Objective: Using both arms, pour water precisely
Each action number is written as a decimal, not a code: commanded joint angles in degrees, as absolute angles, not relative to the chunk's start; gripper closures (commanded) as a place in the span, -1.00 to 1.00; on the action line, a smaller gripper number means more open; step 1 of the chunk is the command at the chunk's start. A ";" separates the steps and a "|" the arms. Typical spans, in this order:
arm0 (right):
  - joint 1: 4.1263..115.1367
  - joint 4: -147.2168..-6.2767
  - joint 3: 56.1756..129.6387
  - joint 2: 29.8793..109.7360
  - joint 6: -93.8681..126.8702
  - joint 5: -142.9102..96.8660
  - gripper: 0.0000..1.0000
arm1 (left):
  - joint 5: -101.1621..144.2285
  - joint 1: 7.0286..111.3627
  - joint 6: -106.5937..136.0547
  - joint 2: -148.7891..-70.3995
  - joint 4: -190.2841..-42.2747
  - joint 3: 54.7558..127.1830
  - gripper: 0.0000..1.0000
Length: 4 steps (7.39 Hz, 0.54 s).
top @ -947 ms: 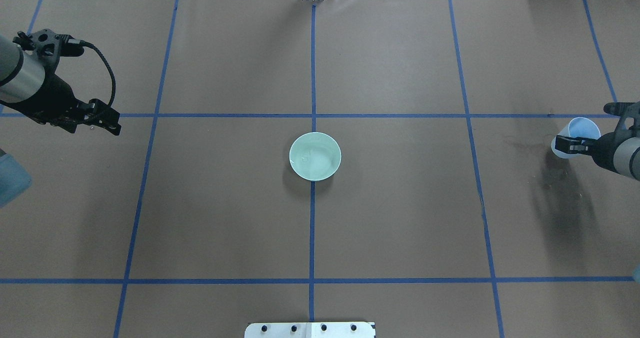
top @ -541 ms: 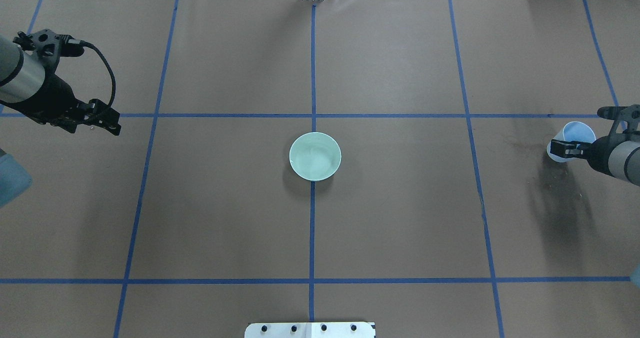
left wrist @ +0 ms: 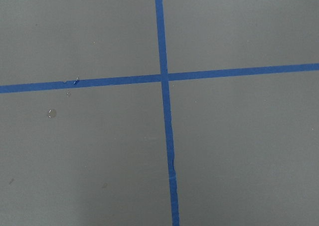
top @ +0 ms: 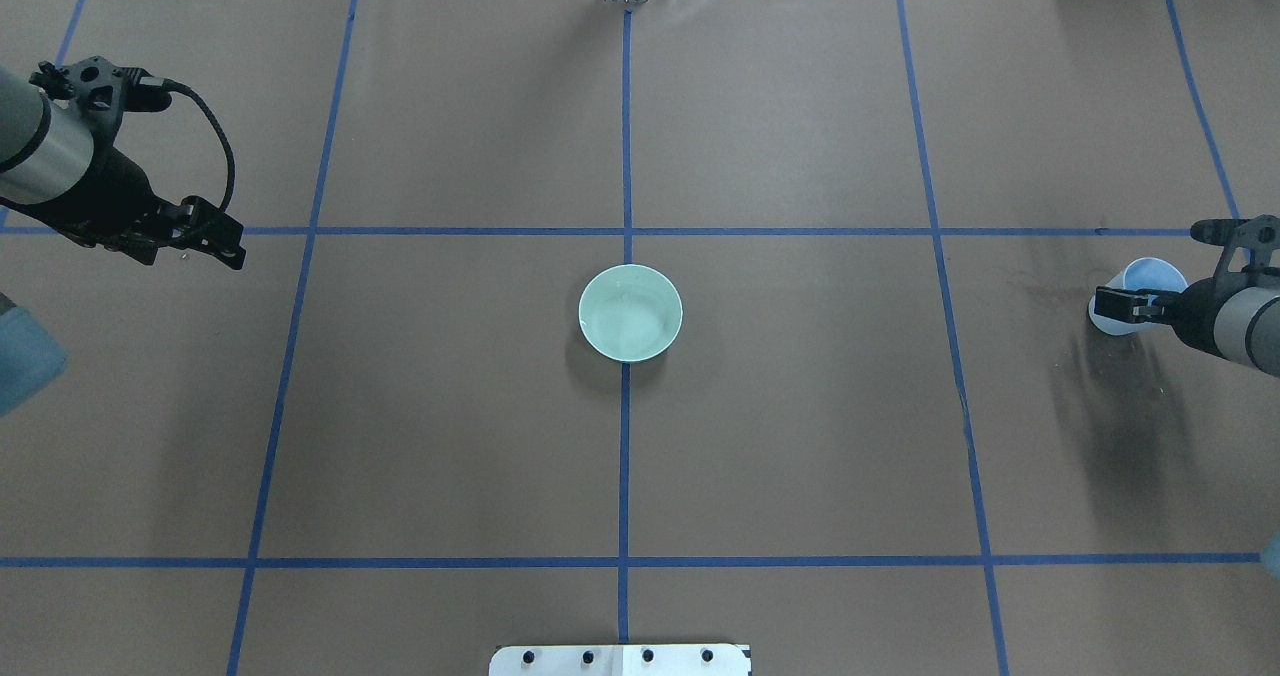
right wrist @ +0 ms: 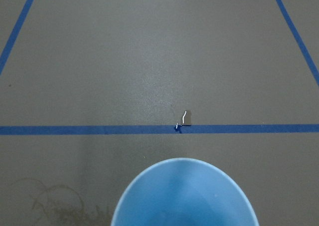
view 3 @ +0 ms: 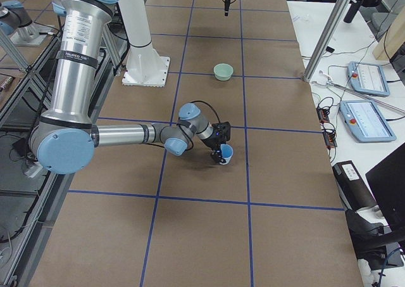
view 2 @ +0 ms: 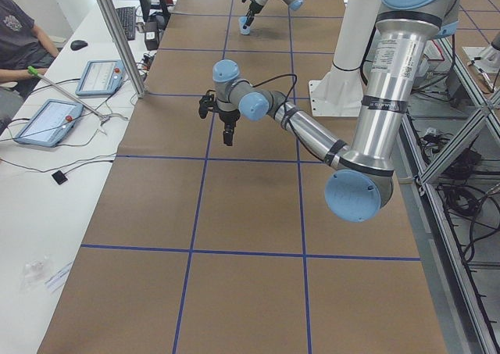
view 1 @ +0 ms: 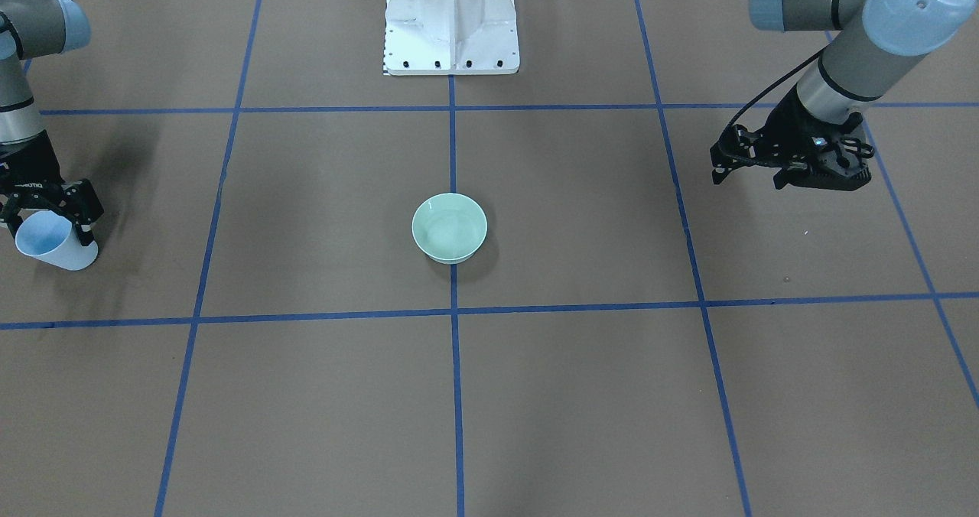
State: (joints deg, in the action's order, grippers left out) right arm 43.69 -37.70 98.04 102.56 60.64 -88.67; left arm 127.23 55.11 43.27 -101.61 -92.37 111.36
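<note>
Over the last second the right claw (top: 1120,306), now open around the pale blue plastic cup (top: 1150,281), has carried it lower and nearer the brown paper-covered bench (top: 800,436), tipping it closer to upright. The water (top: 628,316) sits in the mint-green ceramic bowl (top: 630,313) at the bench's centre, well apart from the cup. So the pour looks done and the cup already set down and let go, while the left claw (top: 205,236) hangs open, empty and almost unmoved.
</note>
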 commanded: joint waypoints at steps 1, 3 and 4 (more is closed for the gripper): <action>43.68 -37.71 97.74 102.57 60.64 -88.77 -0.96 | 127.27 55.11 43.59 -102.04 -92.37 111.27 -0.99; 43.86 -37.62 98.44 102.74 60.56 -88.16 -0.98 | 127.27 55.02 44.73 -102.57 -92.29 111.18 -0.99; 43.94 -37.70 99.66 102.92 60.56 -87.98 -0.98 | 127.27 55.02 45.08 -102.57 -92.29 111.36 -0.99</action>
